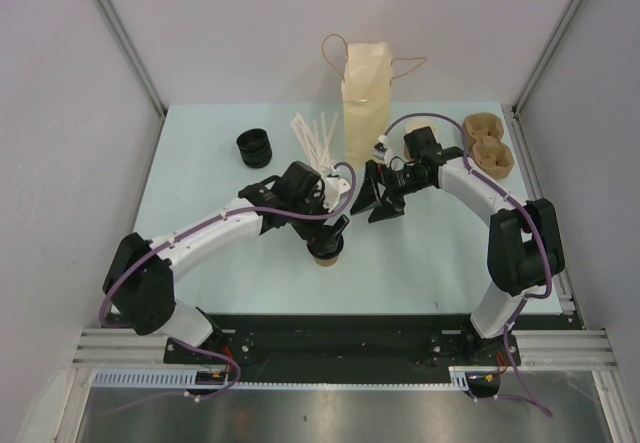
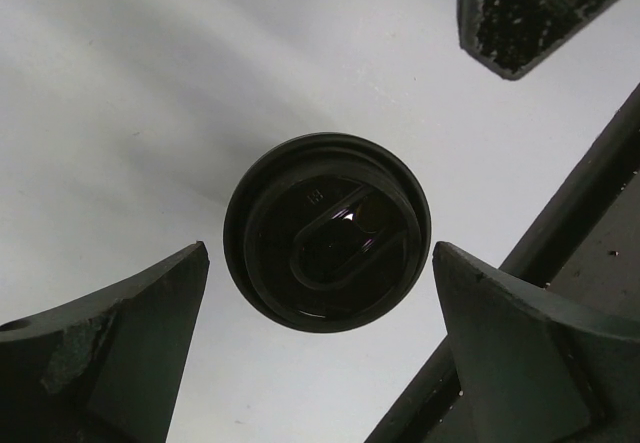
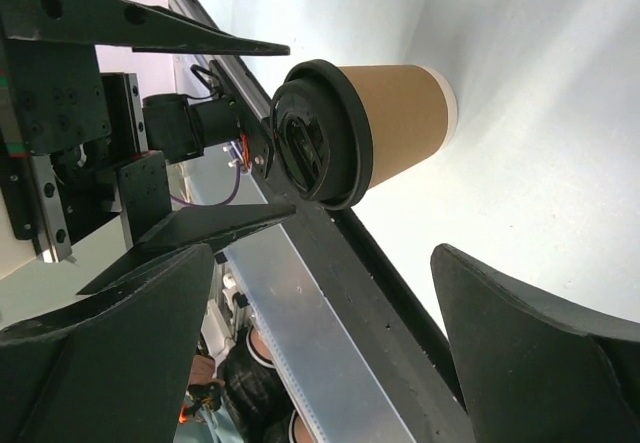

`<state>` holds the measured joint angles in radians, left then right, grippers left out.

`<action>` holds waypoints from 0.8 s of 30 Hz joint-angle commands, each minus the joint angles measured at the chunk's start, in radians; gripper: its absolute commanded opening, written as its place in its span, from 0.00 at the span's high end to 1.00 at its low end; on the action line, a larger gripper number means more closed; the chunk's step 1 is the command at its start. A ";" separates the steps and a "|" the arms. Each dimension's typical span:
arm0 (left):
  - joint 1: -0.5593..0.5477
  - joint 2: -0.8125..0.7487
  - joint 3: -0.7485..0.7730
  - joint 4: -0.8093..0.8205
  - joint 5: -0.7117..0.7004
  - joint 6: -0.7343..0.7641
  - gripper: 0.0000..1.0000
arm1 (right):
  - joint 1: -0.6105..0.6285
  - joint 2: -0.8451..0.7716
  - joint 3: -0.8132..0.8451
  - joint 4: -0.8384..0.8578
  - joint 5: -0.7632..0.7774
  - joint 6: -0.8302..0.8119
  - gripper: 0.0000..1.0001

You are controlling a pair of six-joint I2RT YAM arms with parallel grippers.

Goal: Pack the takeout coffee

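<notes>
The takeout coffee (image 1: pixel 327 256), a tan paper cup with a black lid (image 2: pixel 327 231), stands upright on the table near its front middle. My left gripper (image 1: pixel 328 241) hovers directly over it, open, with one finger on each side of the lid and not touching it. In the right wrist view the cup (image 3: pixel 395 123) shows from the side, with the left gripper's fingers (image 3: pixel 170 25) spread around its lid. My right gripper (image 1: pixel 383 206) is open and holds nothing, a short way to the right of the cup and behind it. The paper bag (image 1: pixel 365 103) stands upright at the back middle.
A stack of black lids (image 1: pixel 254 148) sits at the back left. White stirrers (image 1: pixel 315 138) lie next to the bag. A brown cup carrier (image 1: pixel 488 143) lies at the back right. The table's black front rail (image 3: pixel 400 293) runs in front of the cup.
</notes>
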<state>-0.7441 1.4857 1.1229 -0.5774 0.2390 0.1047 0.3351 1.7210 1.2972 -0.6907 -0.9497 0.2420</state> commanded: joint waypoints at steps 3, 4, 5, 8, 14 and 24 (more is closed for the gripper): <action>-0.006 0.025 0.018 0.044 0.011 -0.013 0.01 | -0.002 -0.020 0.004 -0.001 -0.001 -0.013 0.03; -0.006 0.027 0.015 0.045 0.014 -0.014 0.01 | -0.001 -0.020 0.004 -0.001 -0.001 -0.013 0.03; -0.006 0.030 0.015 0.044 0.016 -0.014 0.01 | -0.002 -0.020 0.004 -0.001 -0.001 -0.012 0.03; -0.006 0.038 0.014 0.047 0.020 -0.016 0.01 | -0.004 -0.017 0.004 -0.001 -0.001 -0.013 0.02; -0.006 0.053 0.006 0.048 0.034 -0.020 0.02 | -0.010 -0.011 0.004 0.000 -0.004 -0.013 0.02; -0.005 0.051 0.002 0.030 0.036 -0.014 0.15 | -0.021 -0.011 0.004 -0.003 -0.004 -0.015 0.02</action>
<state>-0.7441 1.5414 1.1213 -0.5552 0.2558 0.0959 0.3225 1.7210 1.2972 -0.6907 -0.9501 0.2417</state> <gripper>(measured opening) 0.883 0.982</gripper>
